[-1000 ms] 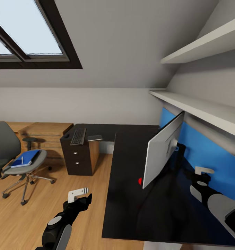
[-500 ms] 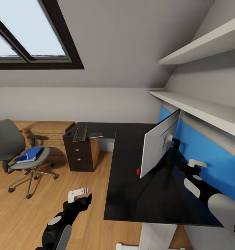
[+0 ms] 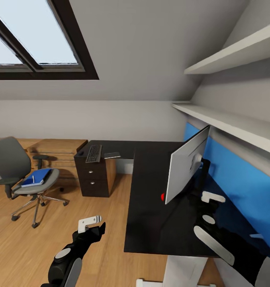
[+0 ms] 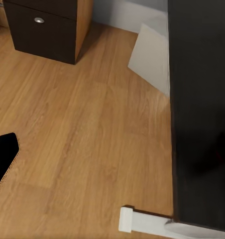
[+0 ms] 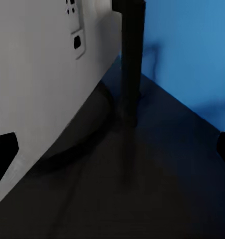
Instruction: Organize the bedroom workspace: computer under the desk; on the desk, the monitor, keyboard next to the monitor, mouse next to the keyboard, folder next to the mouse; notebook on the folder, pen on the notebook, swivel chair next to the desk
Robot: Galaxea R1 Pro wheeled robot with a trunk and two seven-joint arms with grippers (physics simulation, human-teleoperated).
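Jaws on the right gripper (image 3: 210, 207) stand spread, as the right wrist view suggests with a dark fingertip at each edge and nothing between them; it hovers over the desk (image 3: 151, 223) just behind the monitor (image 3: 186, 167). Whether the left gripper (image 3: 91, 225) is open or closed I cannot tell — it hangs over the wooden floor (image 3: 39, 247), near the desk's edge.

Judging progress: the monitor is already on the desk, though its pale back faces the room. The keyboard (image 3: 93, 153) lies on the far wing of the desk above the drawer unit (image 3: 92, 179), well apart from the monitor, with the notebook (image 3: 112, 155) just beside it. A small dark object by the keyboard may be the mouse; too small to say. The folder (image 3: 37, 177) rests on the swivel chair (image 3: 19, 171), the pen (image 3: 33, 179) on top of it — and the chair stands well apart from the desk.

So most of the work seems left: keyboard, mouse, folder, notebook, pen and chair all need placing.
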